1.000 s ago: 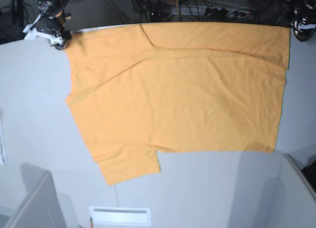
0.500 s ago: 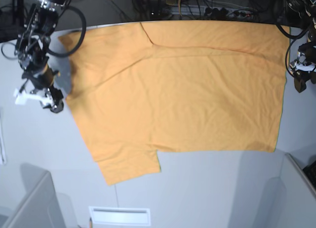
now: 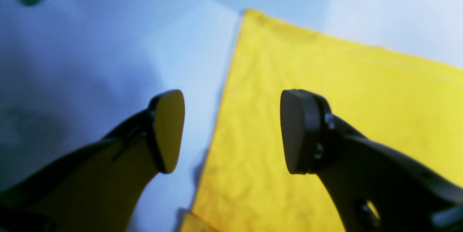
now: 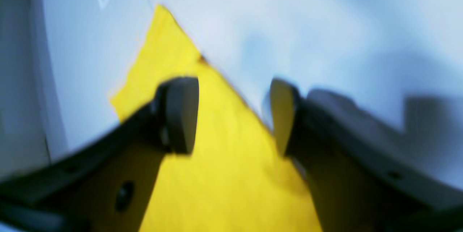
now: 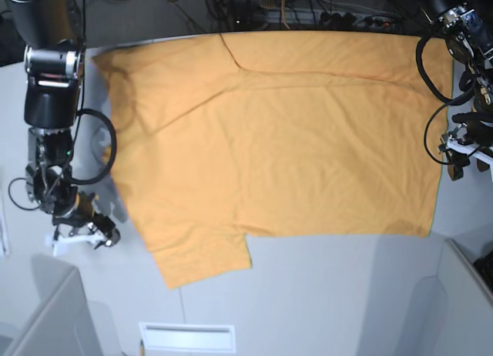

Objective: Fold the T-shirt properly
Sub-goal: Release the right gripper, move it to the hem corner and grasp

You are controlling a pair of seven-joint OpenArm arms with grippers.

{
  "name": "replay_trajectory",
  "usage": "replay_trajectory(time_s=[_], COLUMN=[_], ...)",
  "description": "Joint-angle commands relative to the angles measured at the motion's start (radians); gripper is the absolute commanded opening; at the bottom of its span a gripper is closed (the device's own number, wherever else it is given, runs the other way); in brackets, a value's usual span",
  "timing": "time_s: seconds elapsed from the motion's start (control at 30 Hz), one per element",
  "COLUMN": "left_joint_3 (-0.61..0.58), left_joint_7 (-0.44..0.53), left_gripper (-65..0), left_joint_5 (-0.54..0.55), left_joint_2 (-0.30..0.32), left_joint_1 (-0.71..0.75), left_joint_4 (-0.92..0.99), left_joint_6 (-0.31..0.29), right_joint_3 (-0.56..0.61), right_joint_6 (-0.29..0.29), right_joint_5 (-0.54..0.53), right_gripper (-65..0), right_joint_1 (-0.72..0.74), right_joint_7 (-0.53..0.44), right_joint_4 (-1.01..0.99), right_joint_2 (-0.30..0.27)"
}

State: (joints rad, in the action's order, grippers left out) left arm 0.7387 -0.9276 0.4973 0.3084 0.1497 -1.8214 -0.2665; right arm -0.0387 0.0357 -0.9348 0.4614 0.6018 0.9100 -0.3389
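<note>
The T-shirt [image 5: 285,132] lies spread flat on the table [image 5: 339,294], a plain orange-yellow sheet covering most of the far half of the surface. Its upper edge runs along the table's back edge. A long soft crease crosses it from the upper left toward the right side, and a few faint wrinkles show across the body. One sleeve sticks out toward the near side at the lower left, ending in a squared corner, with a sharp step where it meets the straight hem. The cloth looks thin and lies close against the table all over.

The right gripper [image 5: 81,233] hovers low over bare table just off the shirt's left edge, near that sleeve; its jaws stand spread, and in the wrist view the shirt's edge runs between the two fingers [image 4: 181,114] with nothing pinched. The left gripper [image 5: 464,165] sits at the shirt's right edge, about halfway down, also spread wide with nothing between its pads [image 3: 168,130]; the hem line passes between them.

The table is pale grey-white and smooth. A white slotted panel [image 5: 187,337] is set into its near edge, and grey angled dividers [image 5: 46,317] rise at both near corners. Behind the table hangs a tangle of dark cables [image 5: 339,13].
</note>
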Motion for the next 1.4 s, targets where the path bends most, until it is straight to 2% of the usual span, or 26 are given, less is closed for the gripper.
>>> replay_trajectory(time_s=[0.0, 0.07, 0.17, 0.23, 0.4, 0.5, 0.77, 0.9, 1.3, 1.37], left_joint_3=[0.008, 0.008, 0.008, 0.009, 0.009, 0.009, 0.009, 0.009, 0.009, 0.003], left_joint_7=[0.018, 0.020, 0.020, 0.022, 0.022, 0.025, 0.025, 0.025, 0.022, 0.023], left_gripper=[-24.8, -24.8, -24.8, -24.8, -24.8, -24.8, -24.8, -24.8, -24.8, -24.8], left_joint_5=[-0.010, -0.022, -0.016, -0.024, -0.024, -0.024, -0.024, -0.022, -0.024, -0.024], left_joint_2=[0.019, 0.019, 0.019, 0.019, 0.021, 0.021, 0.021, 0.021, 0.021, 0.022], left_joint_1=[-0.005, -0.011, -0.012, -0.006, -0.002, -0.002, -0.008, -0.011, -0.012, -0.015], left_joint_4=[-0.005, 0.005, 0.009, 0.019, 0.050, 0.051, 0.051, 0.064, 0.067, 0.067], left_joint_6=[-0.001, -0.001, -0.001, -0.001, -0.001, -0.001, -0.001, -0.001, -0.001, -0.001], right_joint_3=[0.030, 0.115, 0.244, 0.316, 0.449, 0.507, 0.520, 0.523, 0.523, 0.523], right_joint_6=[-0.030, -0.058, -0.136, -0.178, -0.253, -0.305, -0.314, -0.377, -0.374, -0.374], right_joint_5=[-0.013, -0.013, -0.013, -0.013, -0.014, -0.014, -0.016, -0.014, -0.014, -0.014], right_gripper=[-34.2, -34.2, -33.9, -31.5, -28.4, -28.4, -28.4, -28.7, -29.1, -33.0], right_joint_1=[0.063, 0.135, 0.244, 0.302, 0.405, 0.415, 0.389, 0.389, 0.388, 0.388], right_joint_7=[-0.035, -0.089, -0.181, -0.231, -0.375, -0.408, -0.403, -0.388, -0.389, -0.389], right_joint_4=[-0.029, -0.131, -0.303, -0.423, -0.678, -0.734, -0.734, -0.734, -0.736, -0.736], right_joint_2=[-0.013, -0.013, -0.010, -0.001, 0.048, 0.073, 0.094, 0.123, 0.123, 0.122])
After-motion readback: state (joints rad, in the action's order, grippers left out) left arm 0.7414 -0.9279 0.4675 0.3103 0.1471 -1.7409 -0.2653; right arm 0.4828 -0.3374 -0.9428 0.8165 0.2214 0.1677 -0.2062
